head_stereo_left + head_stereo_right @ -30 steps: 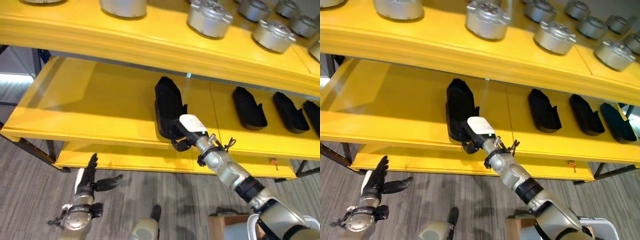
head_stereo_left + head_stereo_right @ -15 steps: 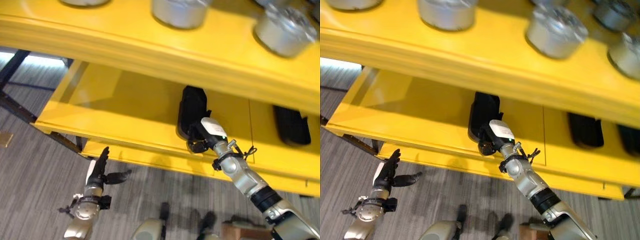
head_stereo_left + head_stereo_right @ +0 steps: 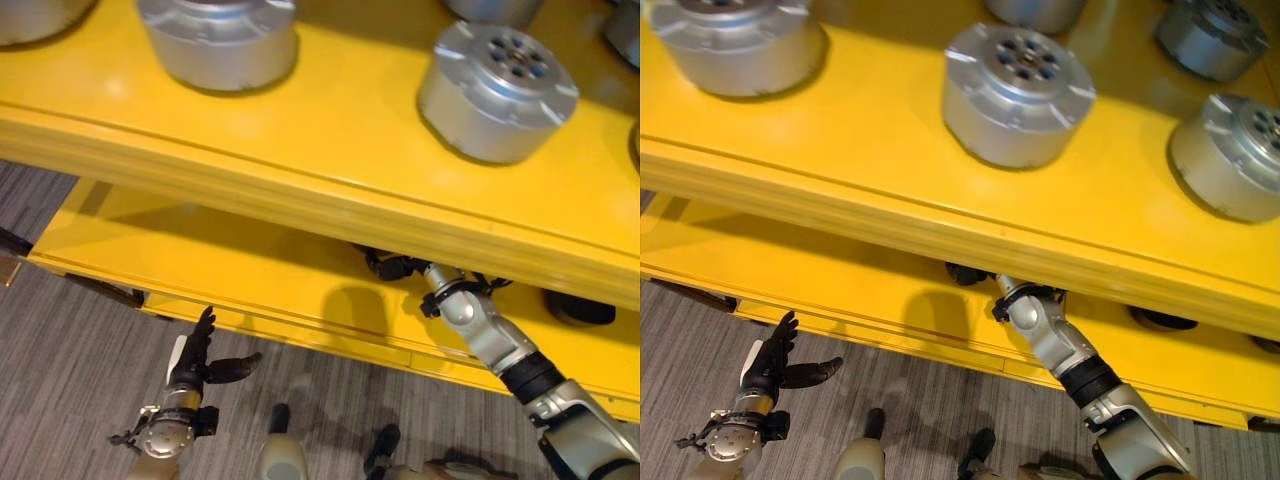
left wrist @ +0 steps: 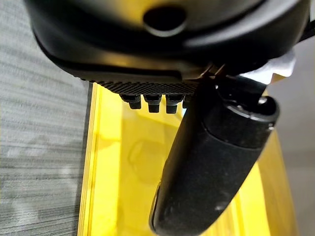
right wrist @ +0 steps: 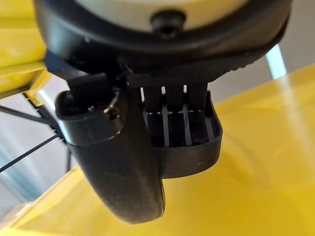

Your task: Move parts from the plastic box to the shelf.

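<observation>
1 black part (image 5: 189,142) — seemingly right hand (image 5: 123,162) gripped

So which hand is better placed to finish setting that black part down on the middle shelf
The right hand: it reaches under the top shelf and its fingers already hold the black part above the middle shelf. The left hand hangs open low over the floor.

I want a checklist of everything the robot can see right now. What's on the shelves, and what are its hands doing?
Surface: yellow metal shelf, three levels.
Job's things: black plastic part held in the right hand, over the middle level; another black part further right.
Clutter: round silver metal housings on the top level.
Hands: left hand open, low over the floor.
Cables: thin black wires at the right wrist.
Surroundings: grey striped floor.
</observation>
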